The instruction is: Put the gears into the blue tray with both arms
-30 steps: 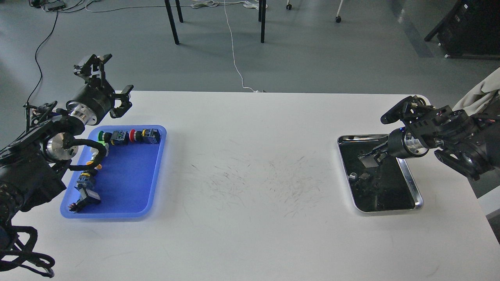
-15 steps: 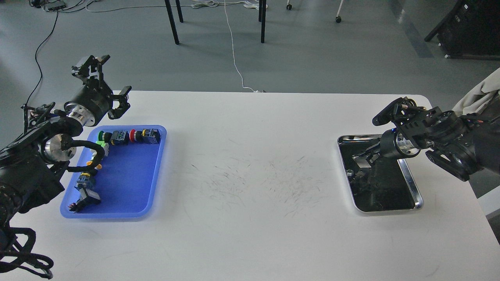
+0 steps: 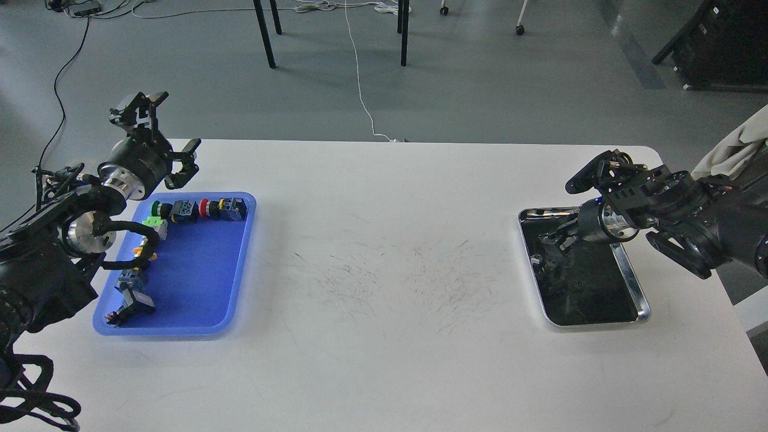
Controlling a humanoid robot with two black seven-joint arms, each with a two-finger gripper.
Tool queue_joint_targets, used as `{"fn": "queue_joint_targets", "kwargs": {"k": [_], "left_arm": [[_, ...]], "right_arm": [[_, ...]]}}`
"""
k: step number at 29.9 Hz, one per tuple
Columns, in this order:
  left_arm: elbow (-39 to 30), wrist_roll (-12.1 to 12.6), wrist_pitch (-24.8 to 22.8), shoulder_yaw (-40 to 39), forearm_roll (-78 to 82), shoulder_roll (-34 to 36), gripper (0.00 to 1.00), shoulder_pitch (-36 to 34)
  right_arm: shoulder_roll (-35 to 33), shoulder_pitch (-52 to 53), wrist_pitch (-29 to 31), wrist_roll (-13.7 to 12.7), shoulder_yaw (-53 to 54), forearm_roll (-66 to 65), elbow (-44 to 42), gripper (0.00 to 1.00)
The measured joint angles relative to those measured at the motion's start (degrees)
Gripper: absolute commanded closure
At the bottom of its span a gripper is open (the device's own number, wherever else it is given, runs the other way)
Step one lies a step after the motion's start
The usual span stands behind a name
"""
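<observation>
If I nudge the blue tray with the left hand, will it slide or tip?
The blue tray lies flat on the smooth white table, so it would probably slide rather than tip. It looks like thin plastic, likely light. The switches along its edges might shift.

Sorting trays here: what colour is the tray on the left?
Blue, seen best in the head view, the only one.

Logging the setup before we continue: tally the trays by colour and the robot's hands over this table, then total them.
Blue tray: 1
Silver tray: 1
Hands: 2 (left hand, right hand)
Total: 4
</observation>
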Motion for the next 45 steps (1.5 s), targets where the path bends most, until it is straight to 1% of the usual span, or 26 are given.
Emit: {"fn": "queue_joint_targets", "kwargs": {"k": [3, 7, 9, 11, 14, 22, 24, 25, 36, 45], "left_arm": [[0.00, 0.00, 0.00, 0.04, 0.00, 0.00, 0.02, 0.00], [0.01, 0.07, 0.05, 0.08, 0.00, 0.14, 0.02, -0.11], [0.01, 0.07, 0.08, 0.09, 0.00, 0.35, 0.02, -0.19], [0.01, 0.08, 0.09, 0.09, 0.00, 0.38, 0.02, -0.24], [0.01, 0.09, 0.11, 0.09, 0.00, 0.38, 0.02, -0.34], [0.01, 0.09, 0.18, 0.09, 0.00, 0.37, 0.02, -0.35], [0.01, 0.09, 0.18, 0.09, 0.00, 0.37, 0.02, -0.35], [0.01, 0.09, 0.18, 0.09, 0.00, 0.37, 0.02, -0.35], [0.01, 0.09, 0.18, 0.09, 0.00, 0.68, 0.02, -0.35], [0.01, 0.09, 0.18, 0.09, 0.00, 0.69, 0.02, -0.35]], "right_arm": [[0.01, 0.03, -0.02, 0.00, -0.95, -0.03, 0.18, 0.46], [0.02, 0.08, -0.02, 0.00, -1.87, -0.03, 0.31, 0.49], [0.02, 0.08, 0.00, 0.00, -2.00, -0.03, 0.30, 0.54], [0.02, 0.11, 0.02, 0.00, -2.17, -0.05, 0.24, 0.62], [0.02, 0.27, 0.02, 0.00, -3.20, -0.15, 0.06, 0.71], [0.01, 0.64, -0.10, -0.02, -3.89, -0.19, -0.04, 0.80], [0.02, 0.75, -0.15, -0.02, -3.87, -0.21, -0.05, 0.86], [0.05, 0.77, -0.21, -0.02, -3.85, -0.21, -0.05, 0.87], [0.82, 1.28, -1.42, 0.05, -3.72, -0.10, -0.06, 0.89], [0.96, 3.90, -2.39, -0.01, -3.14, 0.23, 0.21, 0.92]]}}
